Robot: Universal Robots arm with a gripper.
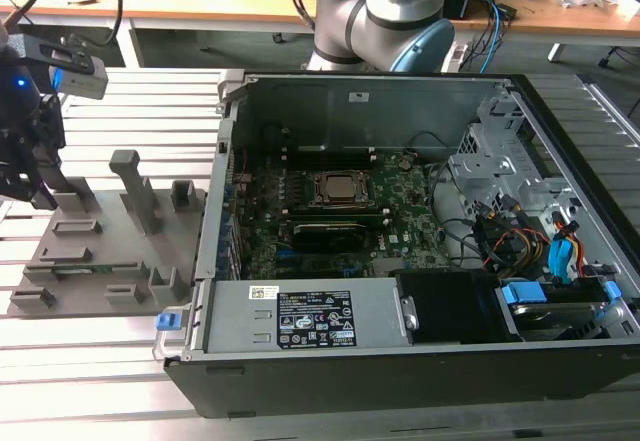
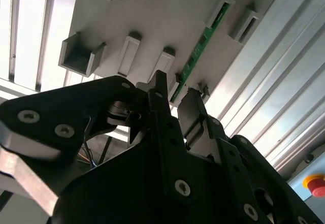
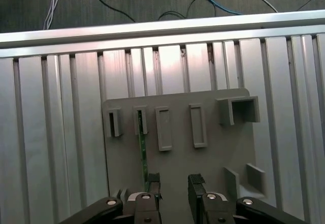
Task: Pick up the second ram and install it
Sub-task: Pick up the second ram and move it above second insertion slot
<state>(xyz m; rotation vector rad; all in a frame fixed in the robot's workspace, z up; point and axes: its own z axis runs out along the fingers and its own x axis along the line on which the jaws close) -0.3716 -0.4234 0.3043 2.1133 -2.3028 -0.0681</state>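
The ram (image 3: 142,153) stands on edge in a slot of the grey tray (image 3: 223,153), a thin green strip running between two of the tray's blocks; in the second wrist view its near end points toward the gripper. It has not been lifted, so by these pictures the pick-up is not yet made and the installing is wholly left to do.

The gripper (image 3: 173,186) hangs well above the tray. Its jaws stand partly open, with a clear gap between the two fingers (image 3: 196,183), and they have hold of nothing. In the first wrist view the ram lines up with one finger rather than with the gap; that finger is too high to touch it.

The tray lies at the exterior view's left on the slatted table (image 1: 90,371). The open case (image 1: 350,86) with its motherboard (image 1: 400,226) sits right beside it, from left of the centre of that frame to its right edge.
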